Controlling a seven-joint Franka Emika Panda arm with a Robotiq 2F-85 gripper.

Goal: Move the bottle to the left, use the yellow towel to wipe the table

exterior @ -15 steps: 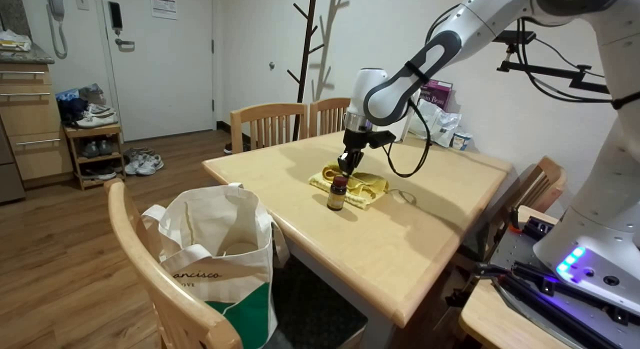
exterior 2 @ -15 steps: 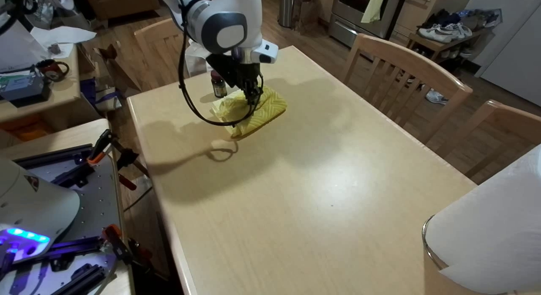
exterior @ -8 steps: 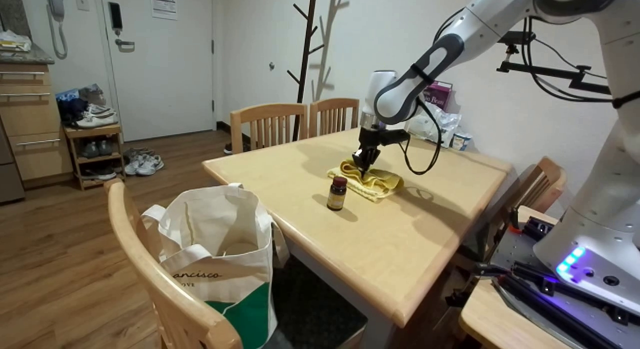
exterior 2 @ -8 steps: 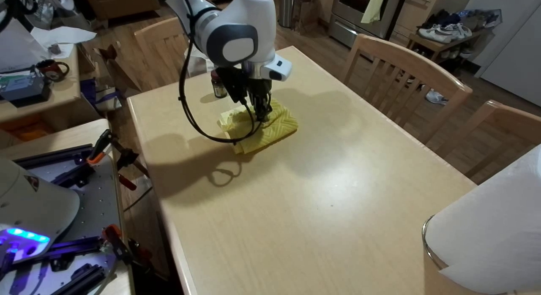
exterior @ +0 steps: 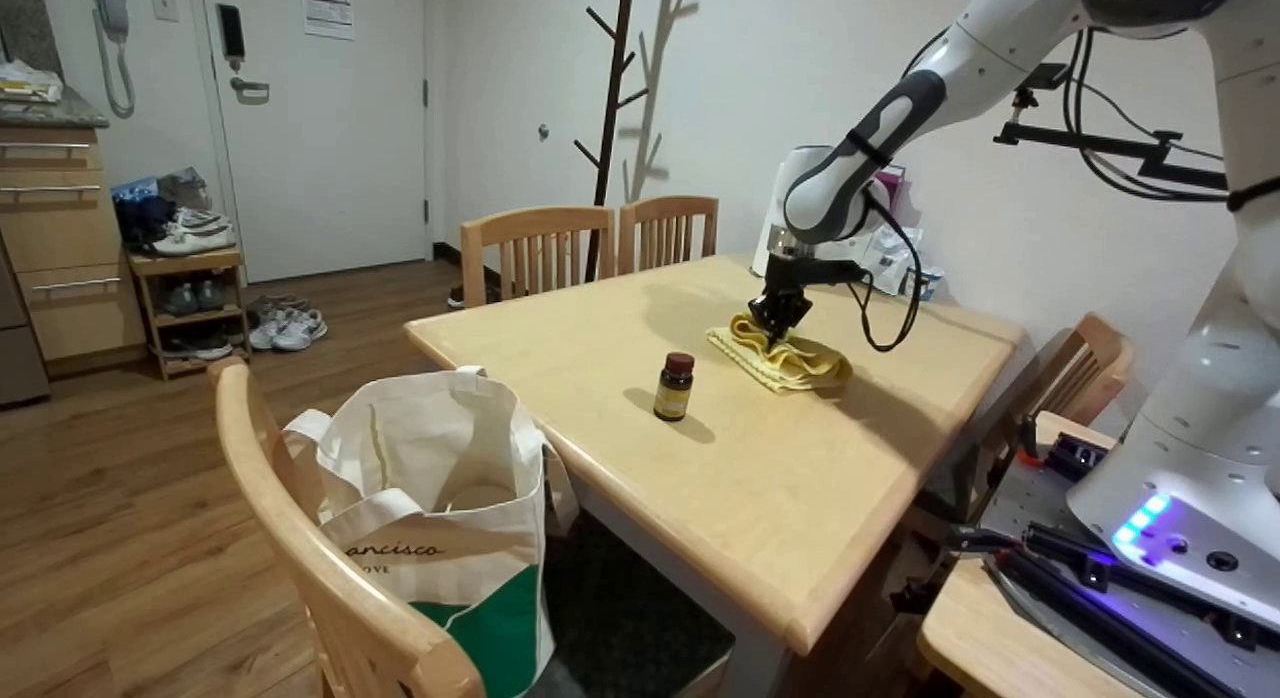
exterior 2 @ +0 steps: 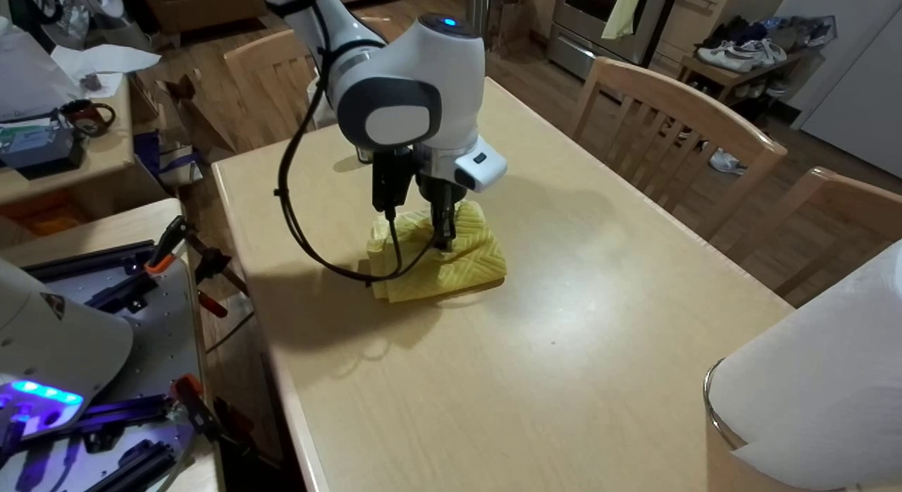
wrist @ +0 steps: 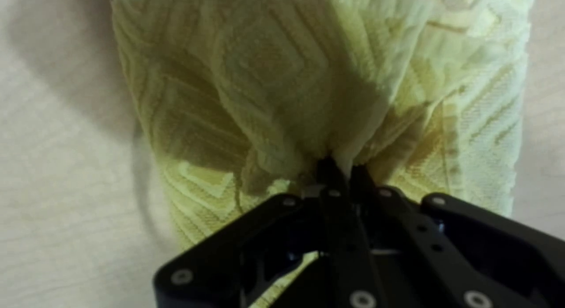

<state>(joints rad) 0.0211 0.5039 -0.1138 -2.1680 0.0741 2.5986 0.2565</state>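
"Two steps are named in the task; which is judged to be in hand?"

"The wiping, most likely. The bottle [exterior: 673, 390] is seen upright near the bench's [exterior: 720, 498] edge by the tote bag [exterior: 450, 530], towards the left as reckoned from the arm [exterior: 960, 63], so the first step can be taken as done."

"And how is the hand [wrist: 344, 171] set?"

"It is closed, with a fold of the yellow towel [wrist: 273, 92] pinched in it. The rest of the towel is spread in loose folds on the bench, farther in from that edge than the bottle, and the two are parted by bare bench."

"What is called for by the next move?"

"A low, level sweep, it is thought: the towel to be drawn towards the bench's opposite edge and soon let go. If the hand is lifted, only loose folds may be trailed over the surface; on any return stroke the bottle is to be steered clear of."
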